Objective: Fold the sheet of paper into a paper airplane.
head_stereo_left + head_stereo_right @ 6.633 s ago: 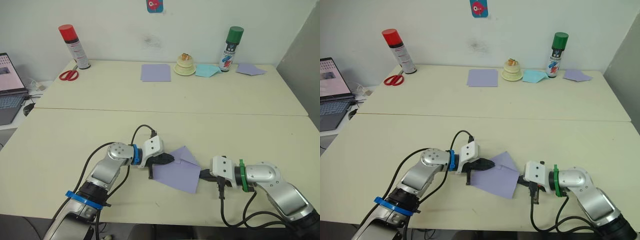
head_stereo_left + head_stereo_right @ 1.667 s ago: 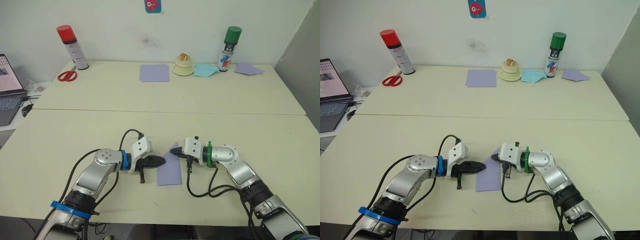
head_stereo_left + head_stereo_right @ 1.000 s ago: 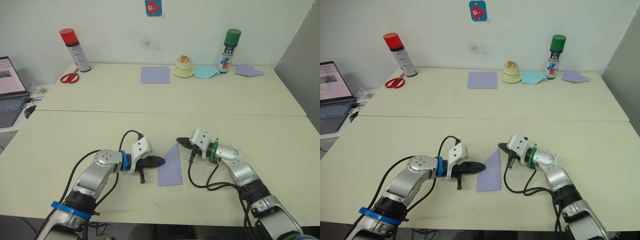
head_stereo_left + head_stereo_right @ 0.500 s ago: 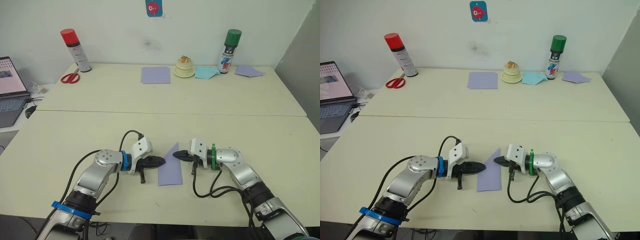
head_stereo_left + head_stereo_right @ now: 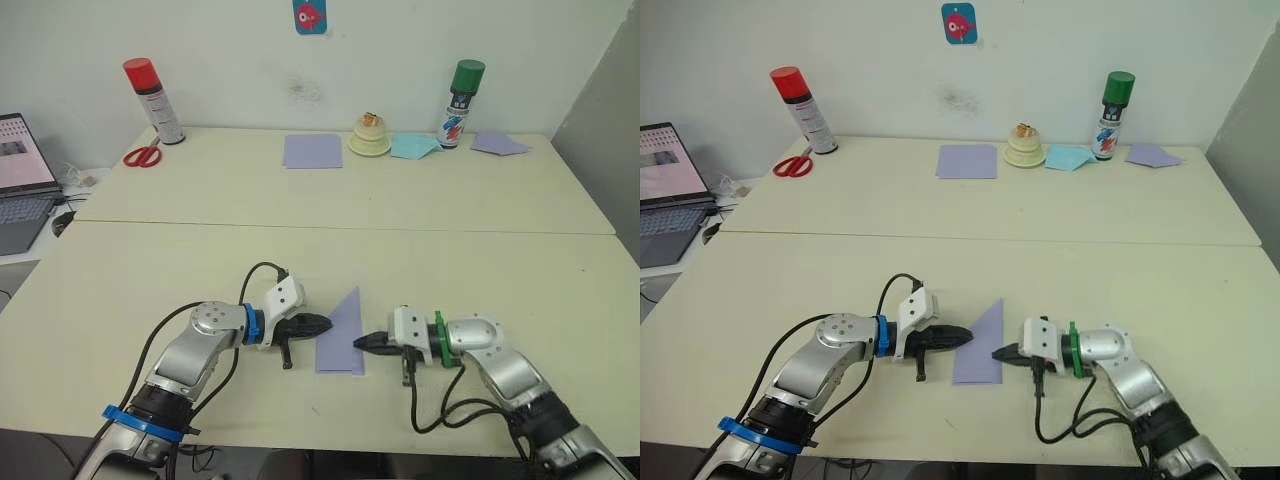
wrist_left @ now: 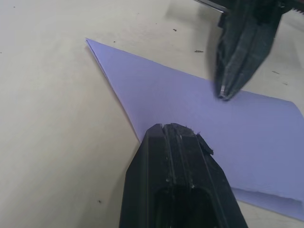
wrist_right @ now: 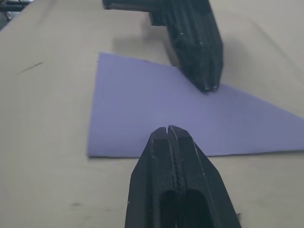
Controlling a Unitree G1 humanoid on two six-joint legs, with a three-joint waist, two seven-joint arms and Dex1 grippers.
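containers: i see two spray cans at the back of the table (image 5: 150,240), a red-capped can (image 5: 148,98) at the far left and a green-capped can (image 5: 459,101) at the far right; i cannot tell what is in either.
sheet of paper: the sheet of paper (image 5: 338,335) lies flat near the front edge of the table, between my two grippers.
shape: lavender, folded into a pointed piece with a straight bottom edge toward me and a tip aimed away from me; one long side runs slanted up to that tip.
surface: plain, with a doubled layer visible along one edge in the left wrist view.
left gripper: the left gripper (image 5: 318,323) has its fingers closed together with nothing between them; the tip rests at the left edge of the paper.
right gripper: the right gripper (image 5: 364,342) is also pinched closed and empty, its tip at the right edge of the paper near the bottom corner.
other paper: a second lavender sheet (image 5: 312,150) lies flat at the back, well apart from mine, and a pale blue paper piece (image 5: 414,145) sits beside the green-capped can.
scissors: red-handled scissors (image 5: 142,155) lie beside the red-capped can.
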